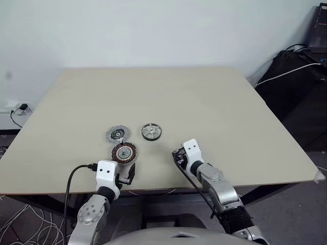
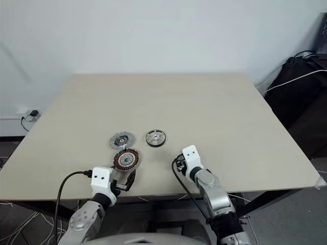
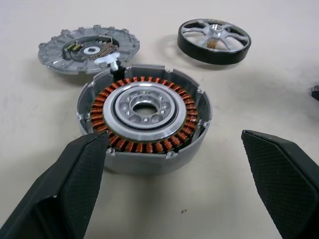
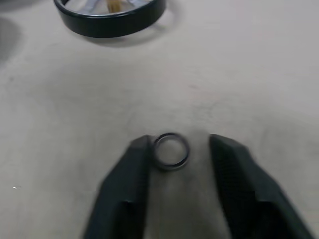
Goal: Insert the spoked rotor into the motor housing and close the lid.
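— Where do we see the spoked rotor (image 1: 152, 131)?
— Flat on the tabletop (image 1: 204, 102), hub up, just right of the lid (image 1: 117, 134); the motor housing (image 1: 124, 152) lies just in front of the lid, windings up.
— And our arms?
— Our left end effector (image 3: 174, 164) reaches forward and slightly down, fingers spread wide around the housing's near side. Our right end effector (image 4: 179, 154) slants down, fingers partly closed around a small metal ring (image 4: 171, 150), one finger (image 4: 132, 174) touching it.
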You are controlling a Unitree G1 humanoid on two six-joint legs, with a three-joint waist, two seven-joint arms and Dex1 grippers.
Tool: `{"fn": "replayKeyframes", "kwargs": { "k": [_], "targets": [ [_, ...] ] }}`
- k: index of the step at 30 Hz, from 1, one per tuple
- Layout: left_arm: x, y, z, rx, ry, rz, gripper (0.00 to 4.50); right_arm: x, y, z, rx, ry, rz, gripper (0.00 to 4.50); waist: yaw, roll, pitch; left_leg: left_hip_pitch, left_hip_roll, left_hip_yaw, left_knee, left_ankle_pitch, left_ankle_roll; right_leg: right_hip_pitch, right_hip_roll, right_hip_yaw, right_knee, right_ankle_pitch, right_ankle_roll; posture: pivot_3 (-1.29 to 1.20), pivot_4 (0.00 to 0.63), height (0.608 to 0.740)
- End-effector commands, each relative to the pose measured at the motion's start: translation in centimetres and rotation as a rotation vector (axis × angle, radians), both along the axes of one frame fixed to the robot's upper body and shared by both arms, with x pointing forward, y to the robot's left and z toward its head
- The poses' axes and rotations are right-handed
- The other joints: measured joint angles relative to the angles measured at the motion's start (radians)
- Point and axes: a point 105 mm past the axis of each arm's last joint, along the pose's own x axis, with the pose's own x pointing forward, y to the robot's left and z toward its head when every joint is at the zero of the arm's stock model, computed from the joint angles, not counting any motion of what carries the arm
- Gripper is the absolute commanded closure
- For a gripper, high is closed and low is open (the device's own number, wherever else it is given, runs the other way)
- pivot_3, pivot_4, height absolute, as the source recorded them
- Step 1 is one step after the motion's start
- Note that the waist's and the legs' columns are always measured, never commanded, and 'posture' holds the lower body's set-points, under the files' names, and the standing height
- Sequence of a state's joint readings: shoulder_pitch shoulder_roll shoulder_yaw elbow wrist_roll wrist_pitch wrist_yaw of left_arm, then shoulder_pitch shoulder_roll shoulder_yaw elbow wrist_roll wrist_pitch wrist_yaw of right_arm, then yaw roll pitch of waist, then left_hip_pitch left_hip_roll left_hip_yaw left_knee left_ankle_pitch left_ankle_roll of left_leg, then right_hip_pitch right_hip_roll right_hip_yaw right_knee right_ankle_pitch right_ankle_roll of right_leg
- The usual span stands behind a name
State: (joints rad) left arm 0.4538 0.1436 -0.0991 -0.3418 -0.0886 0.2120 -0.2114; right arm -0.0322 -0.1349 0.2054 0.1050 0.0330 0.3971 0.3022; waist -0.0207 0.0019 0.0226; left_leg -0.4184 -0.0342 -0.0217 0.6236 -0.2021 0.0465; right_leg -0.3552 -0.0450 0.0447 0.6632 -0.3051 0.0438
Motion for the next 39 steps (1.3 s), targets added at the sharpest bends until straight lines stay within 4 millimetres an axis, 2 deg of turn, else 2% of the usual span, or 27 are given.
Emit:
{"fn": "replayKeyframes", "kwargs": {
  "k": [1,5,9,14,19,30,39],
  "targets": [
    [0.6,-0.5,1.9,0.001,-0.07,-0.014,0.0,-0.6,0.0,-0.1,-0.001,0.013,0.008,3.79,0.0,0.001,-0.001,0.0,0.0,0.0,0.0,0.0,0.0,0.0,0.0,0.0,0.0,0.0,0.0,0.0,0.0,0.74],
    [0.6,-0.7,2.0,0.001,-0.07,-0.018,0.0,-0.7,0.2,1.2,0.012,-0.026,0.026,3.79,0.001,0.002,-0.002,0.0,0.0,0.0,0.0,0.0,0.0,0.0,0.0,0.0,0.0,0.0,0.0,0.0,0.0,0.74],
    [0.6,-0.7,1.9,0.001,-0.067,-0.02,0.0,-0.3,1.3,3.3,0.028,-0.093,0.074,3.79,-0.001,0.004,-0.001,0.0,0.0,0.0,0.0,0.0,0.0,0.0,0.0,0.0,0.0,0.0,0.0,0.0,0.0,0.74],
    [0.4,-0.6,1.5,-0.005,-0.053,-0.022,0.0,1.4,3.5,5.7,0.023,-0.17,0.119,3.79,-0.005,0.004,-0.001,0.0,0.0,0.0,0.0,0.0,0.0,-0.001,0.0,0.0,0.001,0.0,0.0,0.0,0.0,0.74],
    [0.1,-0.3,1.3,0.002,-0.053,0.0,0.0,2.0,6.1,5.7,-0.022,-0.187,0.219,3.79,-0.003,0.003,-0.001,0.0,0.0,0.0,0.0,0.0,0.0,-0.001,0.0,0.0,0.0,0.0,0.0,0.0,0.0,0.74],
    [-0.5,0.3,1.0,0.012,-0.093,0.055,0.0,1.6,11.6,6.1,-0.029,-0.229,0.431,3.79,-0.006,0.003,-0.001,0.0,0.0,0.0,-0.001,0.0,0.0,-0.001,0.0,0.0,0.001,0.0,0.0,0.0,0.0,0.74],
    [-0.4,0.2,1.1,0.018,-0.11,0.059,0.0,0.7,14.5,6.6,-0.001,-0.257,0.554,3.79,-0.007,0.003,-0.001,0.0,0.0,0.0,-0.001,0.0,0.0,-0.001,0.0,0.0,0.001,0.0,0.0,0.0,0.0,0.74]
  ]
}}
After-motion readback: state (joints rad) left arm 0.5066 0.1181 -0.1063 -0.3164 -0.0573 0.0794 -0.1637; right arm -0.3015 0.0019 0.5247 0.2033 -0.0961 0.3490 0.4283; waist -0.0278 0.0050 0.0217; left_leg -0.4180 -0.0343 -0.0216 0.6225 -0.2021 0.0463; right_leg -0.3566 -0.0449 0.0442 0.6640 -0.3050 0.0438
